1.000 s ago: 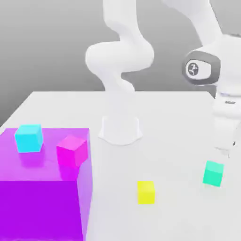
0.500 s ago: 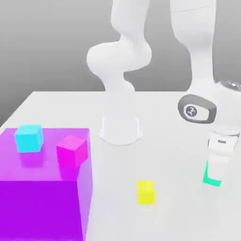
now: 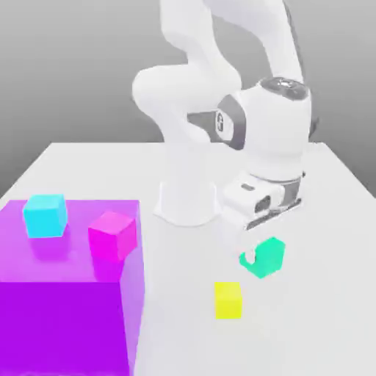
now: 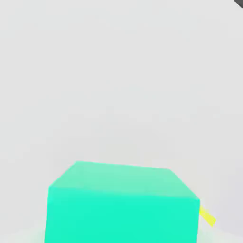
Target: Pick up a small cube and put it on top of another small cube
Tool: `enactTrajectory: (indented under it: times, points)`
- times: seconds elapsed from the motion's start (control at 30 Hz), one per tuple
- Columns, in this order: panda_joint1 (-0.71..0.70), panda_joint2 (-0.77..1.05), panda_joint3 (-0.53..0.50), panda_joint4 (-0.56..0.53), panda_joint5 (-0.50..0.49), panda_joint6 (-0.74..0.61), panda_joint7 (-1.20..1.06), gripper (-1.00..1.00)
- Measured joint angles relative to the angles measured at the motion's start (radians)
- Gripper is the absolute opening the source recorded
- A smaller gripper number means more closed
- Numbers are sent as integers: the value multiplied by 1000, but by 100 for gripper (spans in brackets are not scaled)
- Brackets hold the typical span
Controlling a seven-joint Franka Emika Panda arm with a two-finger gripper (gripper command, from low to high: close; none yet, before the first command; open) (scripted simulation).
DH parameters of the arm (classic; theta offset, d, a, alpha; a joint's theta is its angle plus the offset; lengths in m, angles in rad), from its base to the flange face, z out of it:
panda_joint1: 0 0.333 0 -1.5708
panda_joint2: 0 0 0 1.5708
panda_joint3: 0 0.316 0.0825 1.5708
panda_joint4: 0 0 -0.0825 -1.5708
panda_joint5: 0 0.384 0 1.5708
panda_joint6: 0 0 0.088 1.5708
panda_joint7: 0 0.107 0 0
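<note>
1. I take the yellow cube [image 3: 228, 299] as my landmark; it rests flat on the white table [image 3: 88, 165], on the side nearest the exterior camera.
2. The teal-green cube [image 3: 267, 256] is up and toward the exterior view's right of the yellow cube, near it but apart from it, tilted with one corner pointing up. It looks lifted clear of the table, with no face lying flat on the surface.
3. My tool [image 3: 258, 253] is clenched on the teal-green cube: a pale finger cuts across the cube's near face, directly below the white hand.
4. In the hand view the teal-green cube [image 4: 122, 204] sits close under the camera, its top face and one side face in sight, and a thin sliver of the yellow cube [image 4: 207, 217] peeks out past one of its corners.
5. The arm's round base [image 3: 187, 202] stands on the table behind the yellow cube, further from the exterior camera.
6. Well off to the exterior view's left of the yellow cube is a big purple block [image 3: 66, 308], and a sky-blue cube [image 3: 45, 215] and a magenta cube [image 3: 112, 235] rest on its top, apart from each other.
</note>
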Motion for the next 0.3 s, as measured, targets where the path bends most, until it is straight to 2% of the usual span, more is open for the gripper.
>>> enactTrajectory:
  times: [0.17, 0.2, 0.3]
  points:
    - [-13, 157, -13, 1, -7, 156, 5, -100]
    - [-14, 189, -14, 2, -11, 186, 8, 100]
    - [-13, 189, -14, 2, -11, 186, 8, 100]
